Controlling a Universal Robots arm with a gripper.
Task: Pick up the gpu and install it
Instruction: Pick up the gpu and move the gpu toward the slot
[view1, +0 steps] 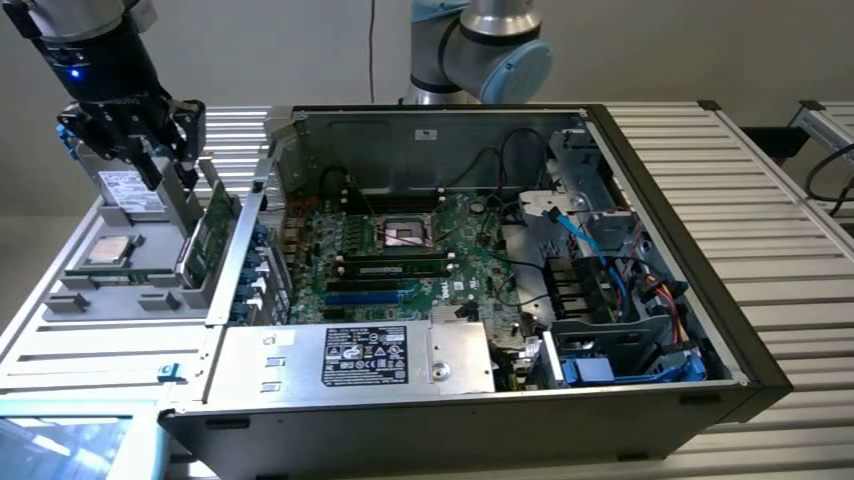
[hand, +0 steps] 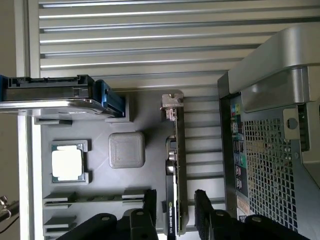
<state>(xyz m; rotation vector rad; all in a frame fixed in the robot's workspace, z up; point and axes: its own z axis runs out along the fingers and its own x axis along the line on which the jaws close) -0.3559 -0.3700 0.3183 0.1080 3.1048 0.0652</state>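
Note:
The gpu (hand: 175, 165) stands on edge in a slot of the grey parts holder (hand: 150, 125), its thin silver bracket (hand: 171, 102) at one end. In the exterior view its green board (view1: 207, 235) faces the open computer case (view1: 641, 130). My gripper (hand: 175, 212) hangs just above the card, open. One black finger (hand: 146, 210) is on each side of the card, with a gap between each finger and the card. In the exterior view the gripper (view1: 171, 165) is at the upper left, over the holder.
The holder also carries a hard drive (view1: 127, 190), a processor (hand: 67, 164) and a grey square block (hand: 126, 149). The case's perforated back panel (hand: 270, 145) stands close beside the gpu. Inside the case are the motherboard (view1: 400, 245) and the power supply (view1: 367, 355).

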